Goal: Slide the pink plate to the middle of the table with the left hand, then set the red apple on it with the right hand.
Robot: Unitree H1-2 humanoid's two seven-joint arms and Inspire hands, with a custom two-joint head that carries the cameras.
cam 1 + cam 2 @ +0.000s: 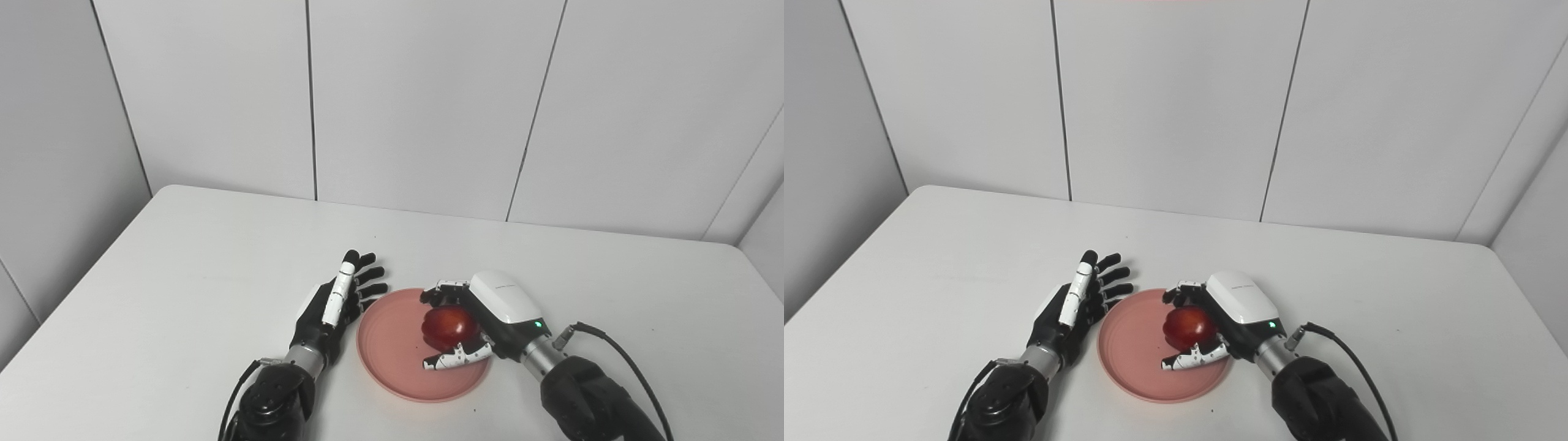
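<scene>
The pink plate point(392, 349) lies on the white table near its front middle. Over the plate's right part sits the red apple point(449, 326), with my right hand point(484, 318) shut on it, fingers curled behind it and the thumb in front. Whether the apple rests on the plate or hovers just above it I cannot tell. My left hand point(337, 300) stands open just left of the plate's rim, fingers stretched forward and apart, holding nothing.
The white table point(184, 263) runs back to grey wall panels. A black cable point(618, 361) loops from my right wrist near the table's front right.
</scene>
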